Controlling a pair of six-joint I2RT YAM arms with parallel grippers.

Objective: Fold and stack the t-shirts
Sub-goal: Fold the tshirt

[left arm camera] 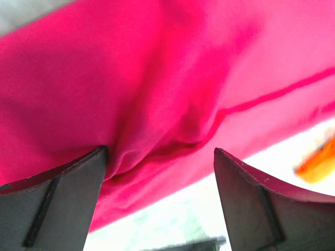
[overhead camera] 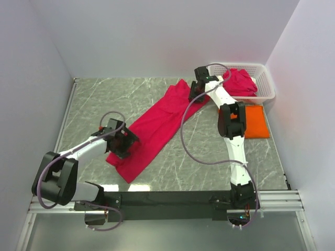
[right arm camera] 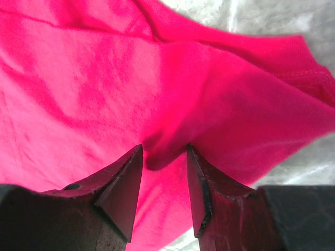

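A crimson-pink t-shirt (overhead camera: 157,123) lies stretched out as a long narrow strip, running diagonally across the marble table. My left gripper (overhead camera: 127,140) is at its near-left end. In the left wrist view its jaws (left arm camera: 159,157) stand wide apart, and the cloth (left arm camera: 157,78) puckers against the left finger. My right gripper (overhead camera: 194,94) is at the far end. In the right wrist view its tips stand part open around a raised fold of the shirt (right arm camera: 209,94). A folded orange t-shirt (overhead camera: 256,123) lies flat at the right. Another crimson shirt (overhead camera: 238,81) sits in the basket.
A white lattice basket (overhead camera: 264,86) stands at the far right corner, just behind the right arm. White walls close in the table on three sides. The right arm's cable loops over the middle of the table. An orange patch (left arm camera: 316,167) shows in the left wrist view.
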